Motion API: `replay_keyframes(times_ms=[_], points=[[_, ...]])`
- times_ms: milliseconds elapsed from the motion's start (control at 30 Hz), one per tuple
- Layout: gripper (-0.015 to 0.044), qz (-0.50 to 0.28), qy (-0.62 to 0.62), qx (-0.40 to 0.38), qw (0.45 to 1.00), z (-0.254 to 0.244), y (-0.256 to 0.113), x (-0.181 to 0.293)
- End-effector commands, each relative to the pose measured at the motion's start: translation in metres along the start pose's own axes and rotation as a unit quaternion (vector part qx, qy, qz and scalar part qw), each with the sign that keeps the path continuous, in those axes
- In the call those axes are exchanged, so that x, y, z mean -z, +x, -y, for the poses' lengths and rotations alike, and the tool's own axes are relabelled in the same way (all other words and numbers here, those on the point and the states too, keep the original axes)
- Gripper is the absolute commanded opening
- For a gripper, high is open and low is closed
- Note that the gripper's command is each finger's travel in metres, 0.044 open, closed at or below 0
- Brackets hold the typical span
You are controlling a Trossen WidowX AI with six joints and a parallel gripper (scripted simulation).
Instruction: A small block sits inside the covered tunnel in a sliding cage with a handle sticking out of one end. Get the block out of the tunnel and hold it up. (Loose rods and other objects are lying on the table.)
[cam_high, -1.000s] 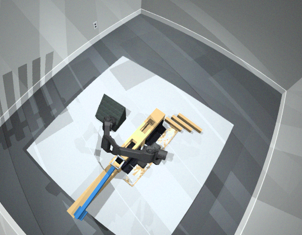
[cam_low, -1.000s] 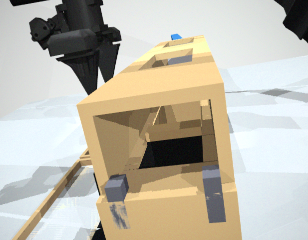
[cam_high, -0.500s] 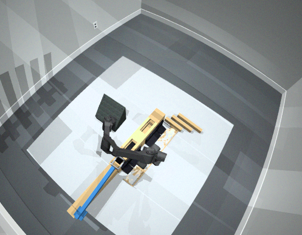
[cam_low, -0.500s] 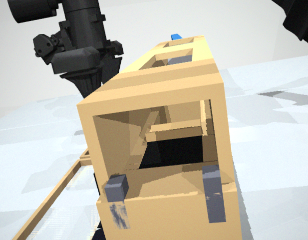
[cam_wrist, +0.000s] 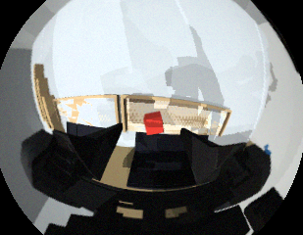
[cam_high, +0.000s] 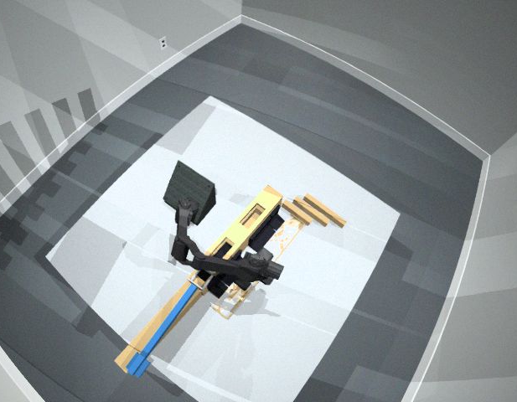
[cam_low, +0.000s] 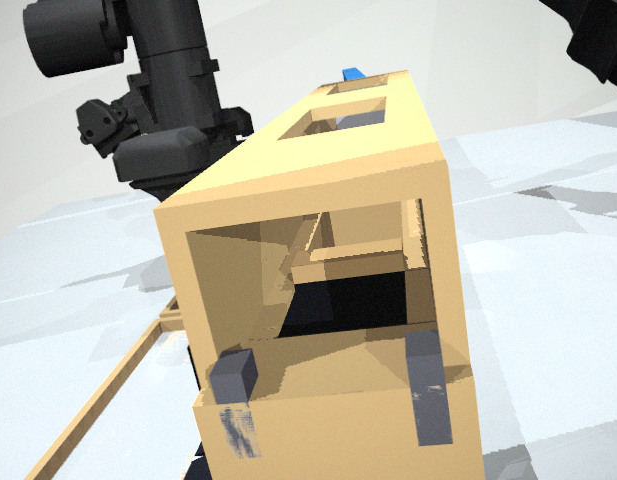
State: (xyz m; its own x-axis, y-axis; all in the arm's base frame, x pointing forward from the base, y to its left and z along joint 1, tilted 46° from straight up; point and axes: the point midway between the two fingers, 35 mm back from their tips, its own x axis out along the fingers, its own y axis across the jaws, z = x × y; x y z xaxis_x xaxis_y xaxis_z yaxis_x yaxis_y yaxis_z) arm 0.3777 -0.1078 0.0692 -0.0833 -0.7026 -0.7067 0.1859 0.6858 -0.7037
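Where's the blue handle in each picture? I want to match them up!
The blue handle:
Top: the long blue bar at lower left.
Exterior: a little blue bit near the top, right of the middle.
Wrist: a tiny blue speck on the right, just below halfway.
Shared landmark: the wood-rimmed tray, in all three views.

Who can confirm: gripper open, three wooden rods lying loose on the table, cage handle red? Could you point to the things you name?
Handle colour's wrong: the handle (cam_high: 169, 319) (cam_low: 352, 73) (cam_wrist: 267, 149) is blue, see top view. Rest holds: gripper (cam_high: 245, 284) (cam_low: 161, 190) (cam_wrist: 151, 128) open, three wooden rods (cam_high: 311, 211) (cam_wrist: 44, 95) lying loose on the table (cam_high: 310, 302) (cam_low: 546, 289) (cam_wrist: 92, 49).
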Motion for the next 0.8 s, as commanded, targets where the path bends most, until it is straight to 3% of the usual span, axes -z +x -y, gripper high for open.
replay_keyframes(times_ms=[0,767], points=[[0.044,0.001,-0.002,0.003,1.0,0.001,0.005,0.001],[0.044,0.001,-0.002,0.007,1.0,0.004,0.042,0.006]])
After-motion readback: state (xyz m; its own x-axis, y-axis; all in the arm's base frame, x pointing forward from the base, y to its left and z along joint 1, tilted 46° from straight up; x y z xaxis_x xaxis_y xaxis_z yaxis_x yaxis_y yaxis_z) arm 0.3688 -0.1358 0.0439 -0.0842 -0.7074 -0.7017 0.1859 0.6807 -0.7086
